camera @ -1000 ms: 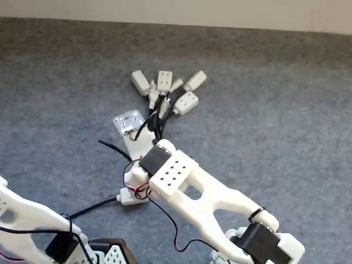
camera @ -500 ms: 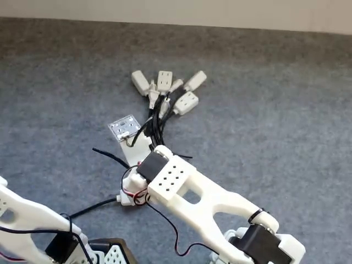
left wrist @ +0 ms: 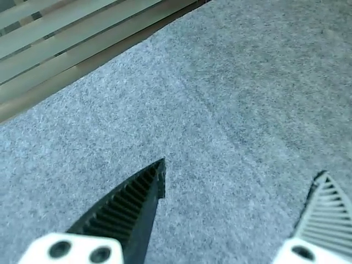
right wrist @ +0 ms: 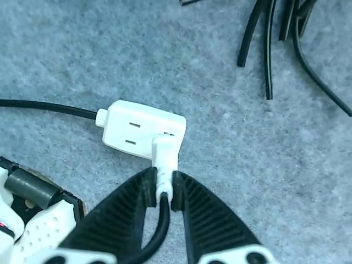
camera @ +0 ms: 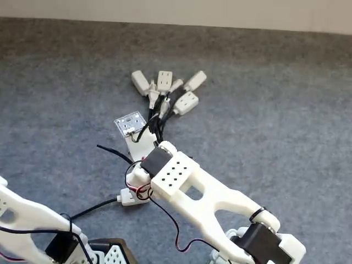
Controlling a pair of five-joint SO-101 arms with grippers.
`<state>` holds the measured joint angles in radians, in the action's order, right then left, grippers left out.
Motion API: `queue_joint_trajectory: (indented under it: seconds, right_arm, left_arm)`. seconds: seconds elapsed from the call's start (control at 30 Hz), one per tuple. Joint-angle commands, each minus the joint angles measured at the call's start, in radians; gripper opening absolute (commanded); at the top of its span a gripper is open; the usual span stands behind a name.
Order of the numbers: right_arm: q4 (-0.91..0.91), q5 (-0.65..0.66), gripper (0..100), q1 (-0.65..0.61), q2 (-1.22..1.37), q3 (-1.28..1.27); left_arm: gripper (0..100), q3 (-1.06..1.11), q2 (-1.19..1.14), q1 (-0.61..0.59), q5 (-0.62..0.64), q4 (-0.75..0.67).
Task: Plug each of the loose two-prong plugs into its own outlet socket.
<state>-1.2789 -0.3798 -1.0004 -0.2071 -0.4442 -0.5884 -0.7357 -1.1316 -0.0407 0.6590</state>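
Note:
My right gripper [right wrist: 164, 176] is shut on a white two-prong plug [right wrist: 164, 157]. The plug's front end sits against the face of a white outlet socket [right wrist: 140, 131] that lies on the grey carpet with a black cord running off it. From above, the same socket [camera: 127, 197] lies just in front of the right arm [camera: 175, 177]. A bunch of several white sockets and plugs [camera: 165, 87] on black cords lies farther back. My left gripper [left wrist: 242, 203] is open over bare carpet, with nothing between its fingers.
A small camera board is fixed to the right arm, above the carpet. Black cords [right wrist: 275, 38] run past near the held plug. The left arm [camera: 33, 220] is at the near left corner. Open carpet lies to the right.
The right arm swung a little to the near left, then came back to almost where it was. The camera board and a loose black cord end shifted with it.

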Motion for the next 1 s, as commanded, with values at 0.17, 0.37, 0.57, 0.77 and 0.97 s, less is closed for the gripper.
queue_joint_trajectory:
  seconds: [0.17, 0.37, 0.57, 0.77, 0.97]
  right_arm:
    - [-0.015, -0.002, 0.6, 0.018, 0.225, 0.007]
    - [-0.022, -0.008, 0.6, 0.019, 0.306, 0.039]
    - [-0.088, -0.002, 0.6, 0.045, 0.278, 0.039]
    - [-0.088, -0.002, 0.6, 0.110, 0.278, 0.038]
    - [-0.084, 0.000, 0.6, 0.056, 0.280, 0.042]
  left_arm:
    - [39, -0.045, 0.016, -0.005, 0.006, 0.006]
    - [39, -0.045, 0.016, -0.007, 0.006, 0.006]
    - [39, -0.045, 0.016, -0.005, 0.006, 0.006]
    - [39, -0.045, 0.013, -0.004, 0.006, 0.006]
    - [39, -0.045, 0.012, -0.004, 0.006, 0.006]
